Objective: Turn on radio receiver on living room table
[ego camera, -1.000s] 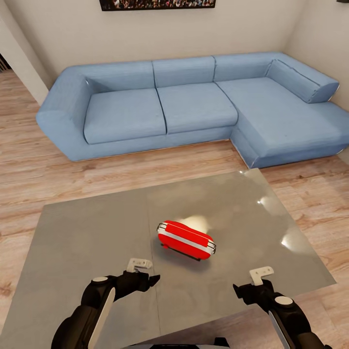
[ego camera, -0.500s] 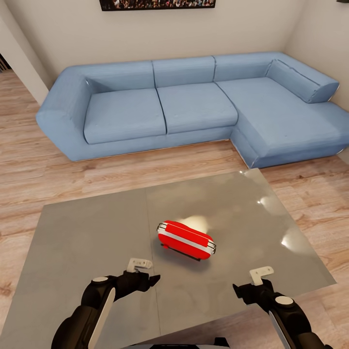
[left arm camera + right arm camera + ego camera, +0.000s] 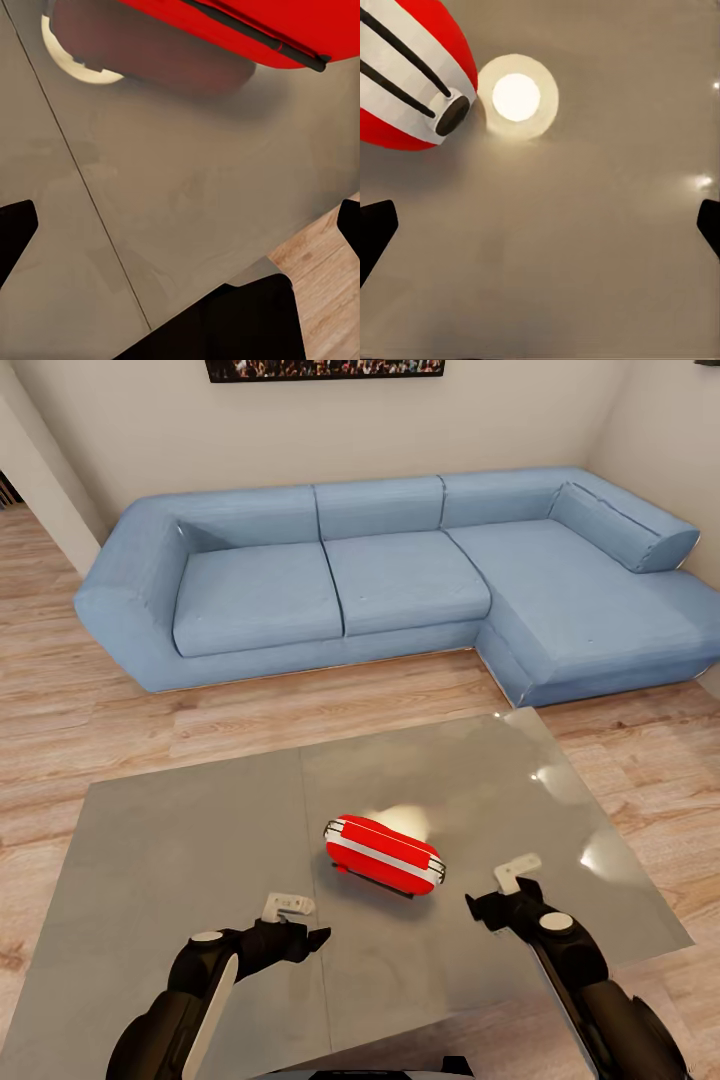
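The red radio receiver [image 3: 385, 855] with white trim lies on its side near the middle of the glossy grey table [image 3: 180, 840]. My left gripper [image 3: 305, 920] hovers over the table, near-left of the radio, open and holding nothing. On the radio's near-right, a short gap away, my right gripper [image 3: 497, 890] is also open and empty. In the left wrist view the radio [image 3: 247, 22] and its thin black handle lie ahead of the spread fingers [image 3: 15, 225]. The right wrist view has the radio's end [image 3: 412, 75], with a round dark knob, off to one side.
A big blue L-shaped sofa [image 3: 400, 570] stands beyond the table across a strip of light wood floor [image 3: 120, 730]. A crowd picture [image 3: 325, 368] hangs on the beige wall. A bright lamp reflection [image 3: 517, 96] lies on the tabletop beside the radio.
My right gripper has moved forward and left over the table, closer to the radio. The left arm and the radio have not moved.
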